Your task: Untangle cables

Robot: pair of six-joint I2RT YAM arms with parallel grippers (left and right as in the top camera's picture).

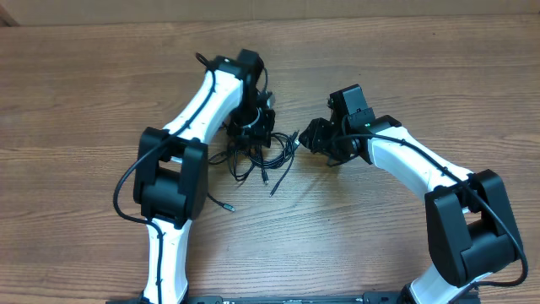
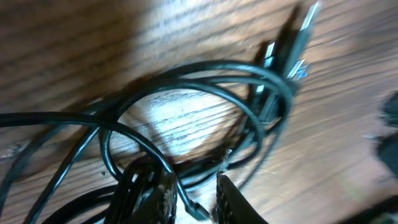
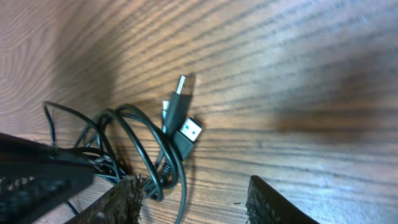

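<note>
The cables (image 1: 256, 157) lie as a tangle of thin black cords on the wooden table, between the two arms. My left gripper (image 1: 253, 128) hangs over the tangle's far side. In the left wrist view its fingers (image 2: 163, 198) stand a little apart, and one thin strand (image 2: 186, 200) with a small plug runs through the gap, pressed by neither side. My right gripper (image 1: 305, 140) sits at the tangle's right end. It is open wide in the right wrist view (image 3: 196, 202), with a cable loop (image 3: 163, 163) just inside its left finger (image 3: 121, 200) and two USB plugs (image 3: 188, 132) ahead.
One loose cable end (image 1: 224, 203) trails toward the left arm's base. Another plug (image 1: 272, 191) points toward the front. Bare wooden table (image 1: 354, 228) surrounds the tangle, and both arms' white links reach in from the front edge.
</note>
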